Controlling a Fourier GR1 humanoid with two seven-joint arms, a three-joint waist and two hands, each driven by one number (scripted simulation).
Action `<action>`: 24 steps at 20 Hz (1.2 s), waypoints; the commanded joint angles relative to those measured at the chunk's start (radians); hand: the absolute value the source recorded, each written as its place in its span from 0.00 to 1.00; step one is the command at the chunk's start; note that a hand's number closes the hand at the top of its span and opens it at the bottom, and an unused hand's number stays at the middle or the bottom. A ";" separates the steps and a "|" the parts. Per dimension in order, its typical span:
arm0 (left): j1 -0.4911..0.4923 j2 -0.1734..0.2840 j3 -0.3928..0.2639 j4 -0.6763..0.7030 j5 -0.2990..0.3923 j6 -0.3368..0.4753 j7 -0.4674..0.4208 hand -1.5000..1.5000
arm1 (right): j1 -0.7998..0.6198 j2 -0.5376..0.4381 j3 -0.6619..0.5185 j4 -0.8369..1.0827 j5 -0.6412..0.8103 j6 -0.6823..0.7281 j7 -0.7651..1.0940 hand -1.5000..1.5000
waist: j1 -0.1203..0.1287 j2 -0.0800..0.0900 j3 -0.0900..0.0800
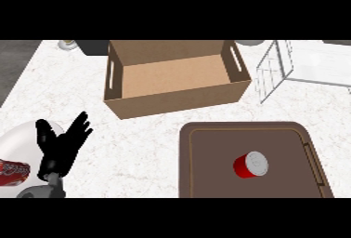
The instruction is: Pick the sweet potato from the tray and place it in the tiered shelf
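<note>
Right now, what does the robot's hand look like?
Only the left hand shows. It is black all over, with long thin fingers and a thumb. Below it sits a short grey wrist piece. No cables or markings are visible.

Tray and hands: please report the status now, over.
Left hand open, resting at lower left. Right hand not in view. Tray holds only a red can; no sweet potato visible. Cardboard box behind tray.

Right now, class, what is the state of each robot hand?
Left hand: open, fingers straight, holding nothing, at the view's left.
Right hand: not in view.
</note>
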 commanded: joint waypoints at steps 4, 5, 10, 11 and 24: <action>-0.031 -0.002 0.004 0.045 -0.017 0.004 0.006 0.50 | -0.188 -0.152 0.018 0.350 0.054 -0.068 -0.109 1.00 | 0.012 0.006 -0.001; -0.030 -0.022 -0.010 0.023 -0.033 0.028 0.007 0.50 | -0.189 -0.193 0.008 0.349 0.033 -0.038 -0.118 1.00 | 0.006 0.003 -0.001; -0.042 0.009 0.016 -0.016 -0.002 0.001 0.058 0.50 | -0.258 -0.236 0.051 0.596 0.058 -0.057 -0.277 1.00 | 0.011 0.004 -0.001; -0.010 -0.005 0.015 0.028 -0.006 -0.011 -0.012 0.50 | -0.262 -0.276 0.048 0.660 0.062 -0.031 -0.335 1.00 | 0.014 0.007 -0.001; -0.069 -0.014 0.021 0.097 -0.030 -0.007 -0.024 0.50 | -0.365 -0.205 0.218 1.030 0.277 -0.286 -0.628 1.00 | 0.017 0.010 -0.001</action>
